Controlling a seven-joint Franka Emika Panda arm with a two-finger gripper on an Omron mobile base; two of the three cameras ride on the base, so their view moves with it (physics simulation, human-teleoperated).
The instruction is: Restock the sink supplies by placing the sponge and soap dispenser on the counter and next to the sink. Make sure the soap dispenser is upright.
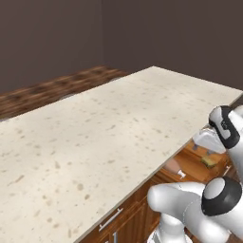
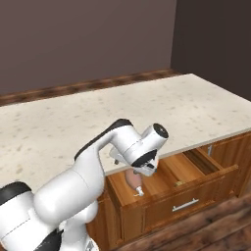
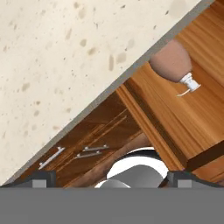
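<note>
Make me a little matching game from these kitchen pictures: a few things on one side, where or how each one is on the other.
Things:
1. soap dispenser
2. sponge
3. counter
4. gripper

Descriptions:
A. beige speckled stone above the cabinets
B. open, above the open drawer
C. brown bottle lying on its side in the drawer
D. small yellow-green block in the drawer

Pairs: 1-C, 2-D, 3-A, 4-B

Soap dispenser (image 3: 171,62) in open drawer (image 2: 169,188)

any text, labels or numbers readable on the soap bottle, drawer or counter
None: no words, numbers or signs can be read in these pictures.
Soap dispenser: plain reddish-brown, no label on the side that shows.
Drawer: bare wood, plain handle.
Counter: speckled stone only.
</note>
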